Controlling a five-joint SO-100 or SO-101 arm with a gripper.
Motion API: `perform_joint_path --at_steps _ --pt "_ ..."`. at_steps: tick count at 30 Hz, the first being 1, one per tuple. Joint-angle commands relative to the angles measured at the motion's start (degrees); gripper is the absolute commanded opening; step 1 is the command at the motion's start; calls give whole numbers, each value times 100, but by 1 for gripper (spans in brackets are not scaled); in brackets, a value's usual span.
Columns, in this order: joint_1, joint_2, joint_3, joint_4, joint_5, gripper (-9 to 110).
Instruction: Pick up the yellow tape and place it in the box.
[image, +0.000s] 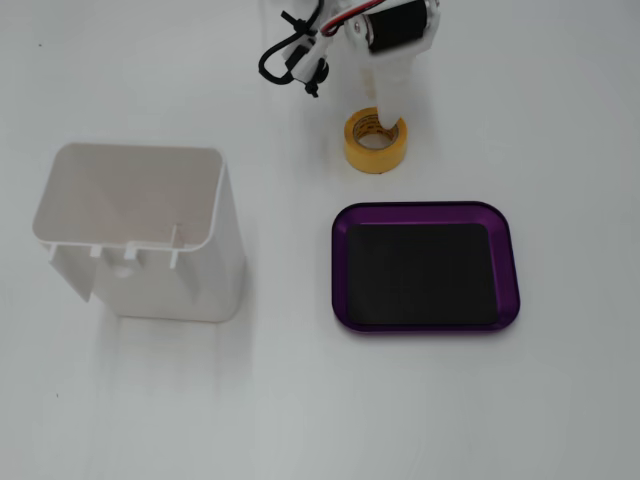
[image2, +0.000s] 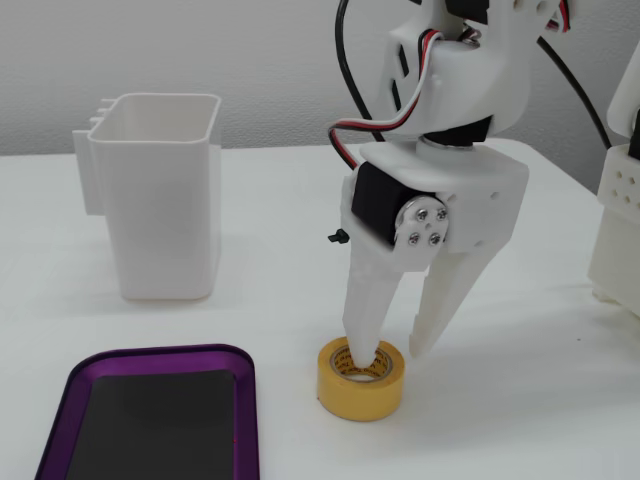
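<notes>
From above in a fixed view, the yellow tape (image: 377, 143) lies flat on the white surface (image: 300, 400), near the empty box (image: 426, 265) (a tall white container (image: 140, 235) stands well apart). In the lower fixed view, the hand (image2: 395, 352) is spread, one finger (image2: 362, 320) in the roll's core, the other outside. Grasp, lift and placement remain.

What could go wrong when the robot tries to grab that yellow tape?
The white two-finger end effector has one finger inside the small yellow-orange tape roll and one outside, pinching only one wall, so the roll might tilt or slip. The shallow purple tray sits close by, so a dropped roll could land on its rim instead of inside.
</notes>
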Motion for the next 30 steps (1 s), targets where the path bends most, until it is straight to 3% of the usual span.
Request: perform_joint_path --at_steps 1,19,24,30 --pt "0 9 88 -308 -18 12" --pt "492 0 993 -1187 -281 12" --pt "439 9 940 -1116 -202 -1" --pt "378 272 299 -483 -167 -1"
